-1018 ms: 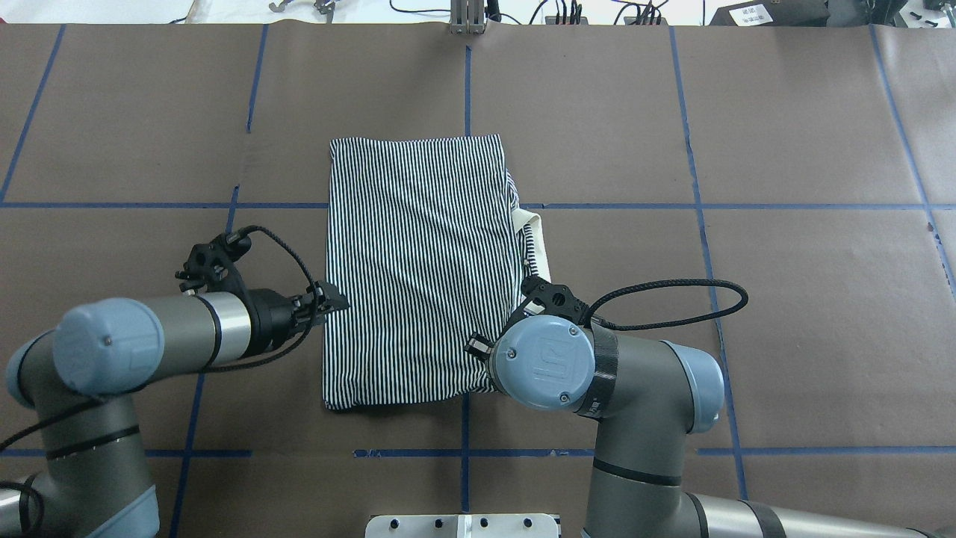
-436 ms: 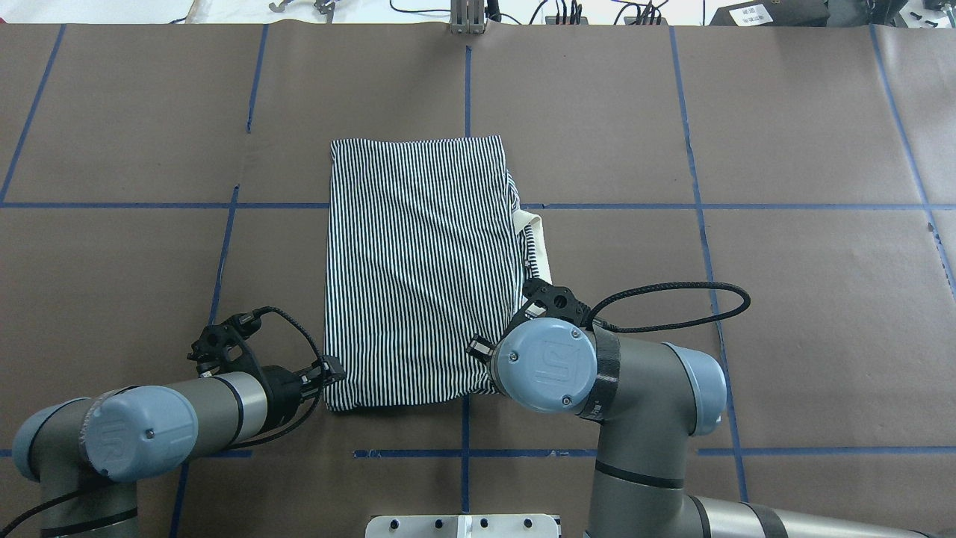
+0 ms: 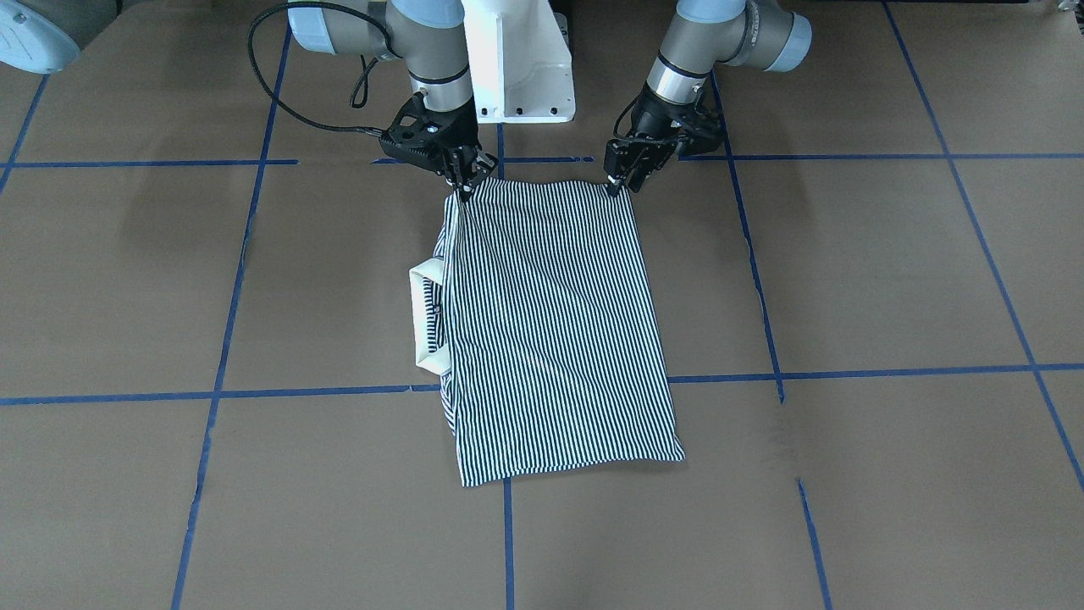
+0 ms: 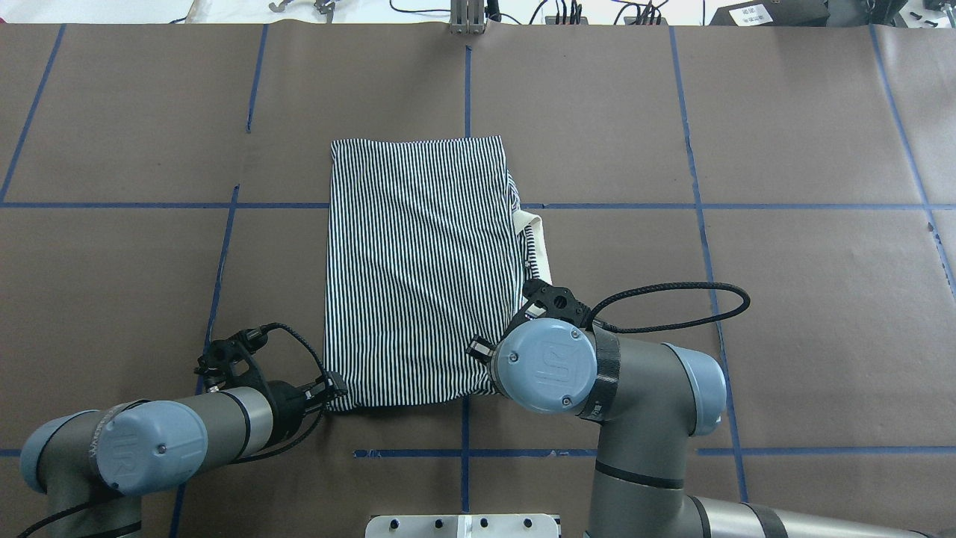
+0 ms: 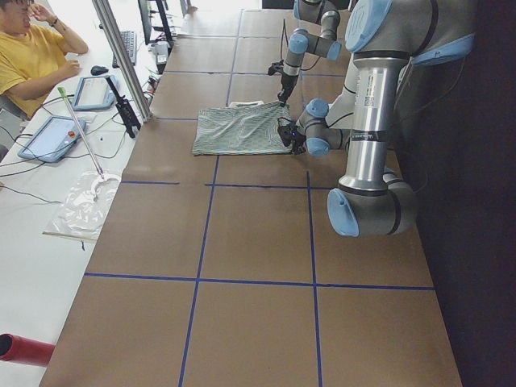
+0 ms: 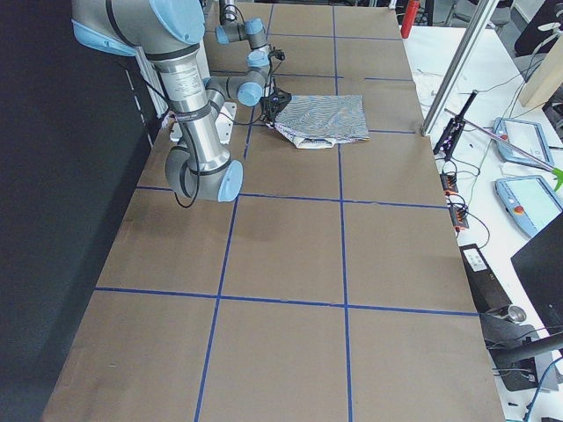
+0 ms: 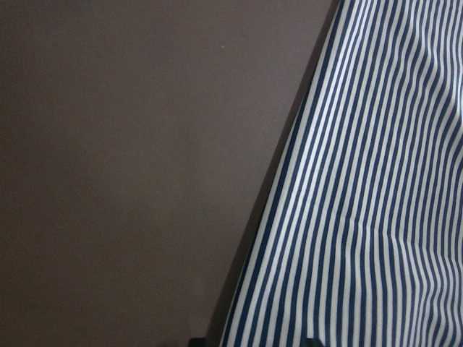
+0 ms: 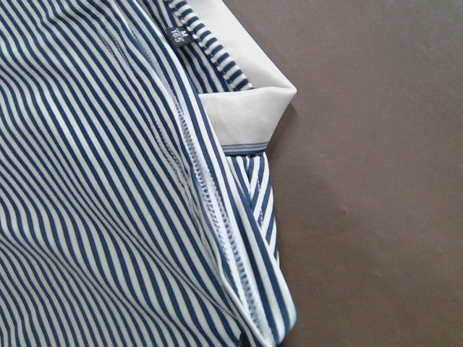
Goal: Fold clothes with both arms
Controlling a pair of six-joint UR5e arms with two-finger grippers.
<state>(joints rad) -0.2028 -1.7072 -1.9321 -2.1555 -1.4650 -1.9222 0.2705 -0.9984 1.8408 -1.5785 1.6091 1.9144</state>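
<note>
The navy-and-white striped polo shirt [image 4: 418, 269] lies folded into a flat rectangle on the brown paper-covered table [image 4: 784, 299], stretching away from both grippers. The right gripper [image 3: 464, 188] pinches one near corner, with the cream collar [image 4: 539, 243] poking out just beyond it. From overhead, the right arm's blue-capped wrist [image 4: 545, 366] hides that grip. The left gripper [image 4: 334, 391] sits at the other near corner; its fingers are spread about halfway. A small dark neck tag [image 8: 179, 34] reads "M" over what looks like "165".
</note>
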